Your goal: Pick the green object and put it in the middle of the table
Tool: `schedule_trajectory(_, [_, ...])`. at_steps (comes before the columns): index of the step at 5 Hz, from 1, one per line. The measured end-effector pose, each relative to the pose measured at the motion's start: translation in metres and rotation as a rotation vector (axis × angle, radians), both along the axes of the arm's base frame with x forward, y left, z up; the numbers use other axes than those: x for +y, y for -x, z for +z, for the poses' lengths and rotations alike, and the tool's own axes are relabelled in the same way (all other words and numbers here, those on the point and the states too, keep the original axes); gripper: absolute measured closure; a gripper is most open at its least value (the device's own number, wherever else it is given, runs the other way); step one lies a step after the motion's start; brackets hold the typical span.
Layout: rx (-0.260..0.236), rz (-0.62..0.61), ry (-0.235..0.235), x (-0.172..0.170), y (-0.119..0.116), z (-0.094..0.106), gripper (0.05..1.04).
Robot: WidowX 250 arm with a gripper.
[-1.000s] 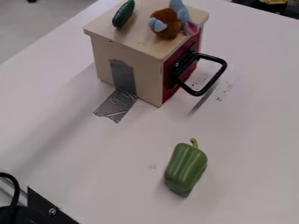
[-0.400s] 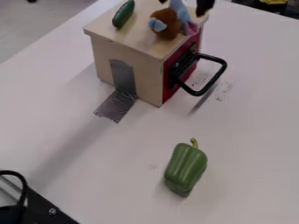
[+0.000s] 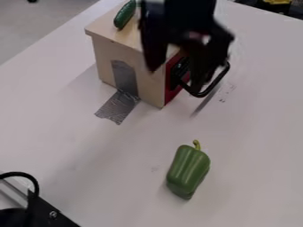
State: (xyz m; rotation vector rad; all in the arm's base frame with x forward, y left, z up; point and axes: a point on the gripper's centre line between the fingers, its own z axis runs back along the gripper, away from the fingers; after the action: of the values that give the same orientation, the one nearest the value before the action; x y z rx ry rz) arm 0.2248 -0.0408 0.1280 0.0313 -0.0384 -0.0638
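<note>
My black gripper point(image 3: 176, 79) hangs in front of the wooden box's top and its red side, with its two fingers spread apart and nothing visible between them. Below it in the view, a green bell pepper point(image 3: 188, 171) lies on the white table point(image 3: 260, 146), its stem pointing away from the camera. A dark green cucumber point(image 3: 125, 14) rests on top of the wooden box.
The wooden box point(image 3: 155, 84) has a black handle point(image 3: 220, 79) jutting out on its right. Grey tape point(image 3: 118, 107) runs from its front onto the table. Black equipment with a cable point(image 3: 36, 188) occupies the lower left corner.
The gripper has come down into view from the top edge, now covering the plush toy seen earlier on the box. The bell pepper and the cucumber have not moved.
</note>
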Motion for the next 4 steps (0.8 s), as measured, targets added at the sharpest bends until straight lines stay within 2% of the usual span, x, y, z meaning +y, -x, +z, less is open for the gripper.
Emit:
schedule_trajectory(1, [0.019, 0.038, -0.020, 0.003, 0.021, -0.042, 0.083])
schedule_trajectory(2, [0.038, 0.045, -0.019, -0.003, 0.033, -0.077, 0.083])
schedule_trajectory(3, [0.008, 0.013, -0.005, -0.021, 0.029, -0.092, 0.083])
schedule_trajectory(4, [-0.015, 0.002, 0.007, -0.032, 0.024, -0.093, 0.083])
